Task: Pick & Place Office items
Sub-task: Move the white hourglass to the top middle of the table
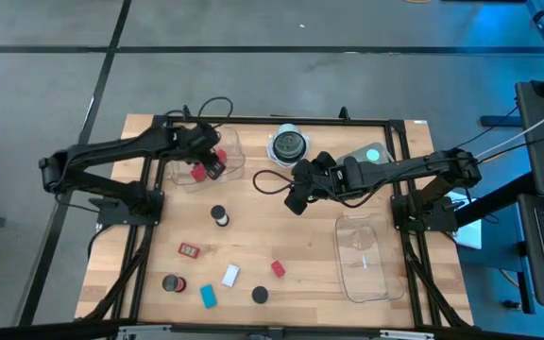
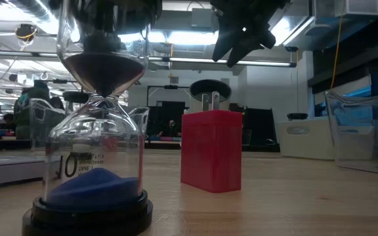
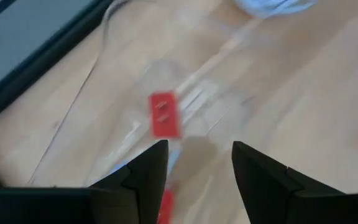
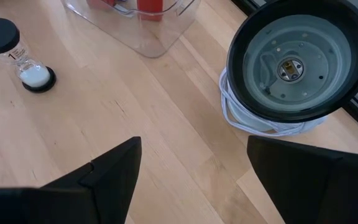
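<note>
Flat red block (image 3: 164, 114), apparently in clear tray (image 3: 114, 37)

The left arm reaches in from nine o'clock, its hand (image 1: 213, 165) hanging toward eleven o'clock of the desk (image 1: 300, 274), fingers (image 3: 143, 180) parted. The right arm stretches in from three o'clock, its hand (image 1: 296, 200) near centre, fingers (image 4: 107, 177) spread wide, holding nothing.

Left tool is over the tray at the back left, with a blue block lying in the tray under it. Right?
Not quite. The left tool is over the back-left tray, but the block under it is red, not blue. The left wrist view shows it lying in the clear tray beyond the open fingers; the high view shows red there too.
</note>
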### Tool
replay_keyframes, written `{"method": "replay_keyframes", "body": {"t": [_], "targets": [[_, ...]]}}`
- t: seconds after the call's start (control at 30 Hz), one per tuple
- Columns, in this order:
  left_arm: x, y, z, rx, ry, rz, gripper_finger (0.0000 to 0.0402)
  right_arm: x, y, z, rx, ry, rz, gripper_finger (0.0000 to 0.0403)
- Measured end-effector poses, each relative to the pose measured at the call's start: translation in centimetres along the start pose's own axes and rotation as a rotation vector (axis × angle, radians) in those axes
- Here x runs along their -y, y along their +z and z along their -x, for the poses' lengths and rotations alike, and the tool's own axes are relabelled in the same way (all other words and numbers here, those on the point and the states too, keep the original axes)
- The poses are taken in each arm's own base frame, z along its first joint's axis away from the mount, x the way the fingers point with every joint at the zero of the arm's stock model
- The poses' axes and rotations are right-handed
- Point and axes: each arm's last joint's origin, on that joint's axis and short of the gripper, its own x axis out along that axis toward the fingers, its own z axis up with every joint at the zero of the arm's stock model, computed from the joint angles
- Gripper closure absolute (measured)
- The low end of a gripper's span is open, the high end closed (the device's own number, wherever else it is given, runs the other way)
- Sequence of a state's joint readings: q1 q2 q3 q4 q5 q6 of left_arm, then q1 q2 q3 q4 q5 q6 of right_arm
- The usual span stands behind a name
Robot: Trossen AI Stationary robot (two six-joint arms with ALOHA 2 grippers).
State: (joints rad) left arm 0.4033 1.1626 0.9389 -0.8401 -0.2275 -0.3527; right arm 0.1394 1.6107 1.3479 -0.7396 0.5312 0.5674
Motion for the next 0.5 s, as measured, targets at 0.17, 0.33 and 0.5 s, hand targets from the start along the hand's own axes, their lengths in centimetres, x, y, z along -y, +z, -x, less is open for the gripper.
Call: {"method": "replay_keyframes", "body": {"t": [0.17, 0.33, 0.5], "targets": [[1.8, 0.1, 2.0, 0.057, -0.094, -0.041, 0.0232, 0.0, 0.0, 0.0, 0.001, 0.001, -0.001, 0.0106], [4.0, -1.5, 3.3, 0.062, -0.179, -0.132, 0.0239, 0.0, 0.0, 0.0, 0.003, 0.002, -0.002, 0.0106], [6.2, -3.1, 4.4, 0.060, -0.254, -0.213, 0.0242, 0.0, 0.0, 0.0, 0.003, 0.002, -0.002, 0.0106]]}}
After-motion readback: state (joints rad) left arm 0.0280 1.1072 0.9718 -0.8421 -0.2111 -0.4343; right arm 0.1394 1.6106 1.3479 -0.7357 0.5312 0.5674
